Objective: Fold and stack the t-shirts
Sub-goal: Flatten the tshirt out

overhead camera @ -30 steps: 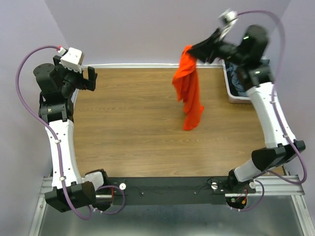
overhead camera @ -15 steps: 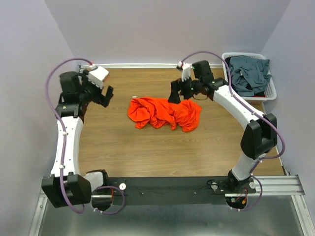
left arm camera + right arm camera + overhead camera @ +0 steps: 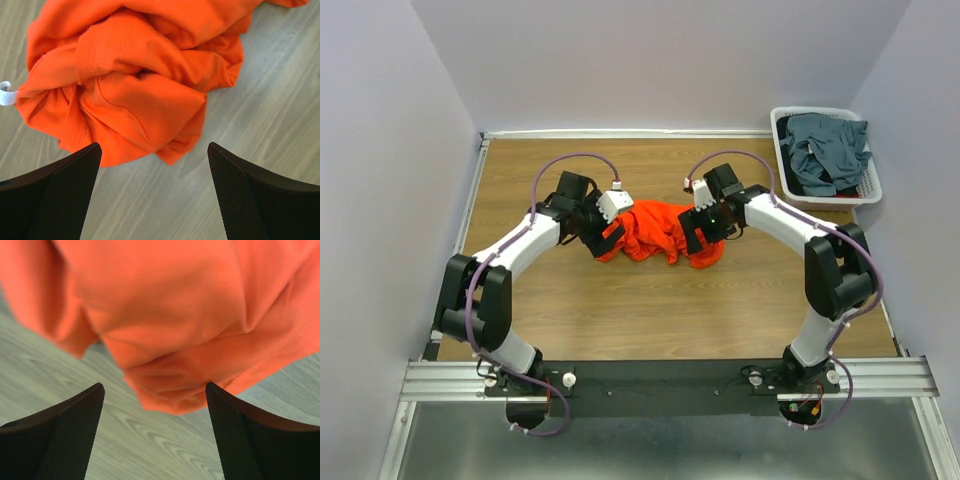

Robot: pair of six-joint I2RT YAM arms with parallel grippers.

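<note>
A bright orange-red t-shirt [image 3: 660,230] lies crumpled in a heap in the middle of the wooden table. My left gripper [image 3: 607,236] is low at the heap's left end and my right gripper [image 3: 697,236] at its right end. In the left wrist view the t-shirt [image 3: 135,75] fills the top, and that gripper [image 3: 155,200] stands open over bare wood just short of the cloth's edge. The right wrist view shows the same: orange cloth [image 3: 175,315] ahead, open gripper [image 3: 155,437] holding nothing. Dark blue-grey t-shirts [image 3: 825,150] lie bundled in the basket.
A white slatted basket [image 3: 820,110] stands at the table's far right corner, against the wall. A small white tag [image 3: 5,93] sticks out of the orange cloth. Purple walls close in the table [image 3: 620,310] on three sides.
The right gripper held the orange t-shirt hanging in the air, then let it go; it now lies heaped on the table. Both arms have come down to the heap's ends.
</note>
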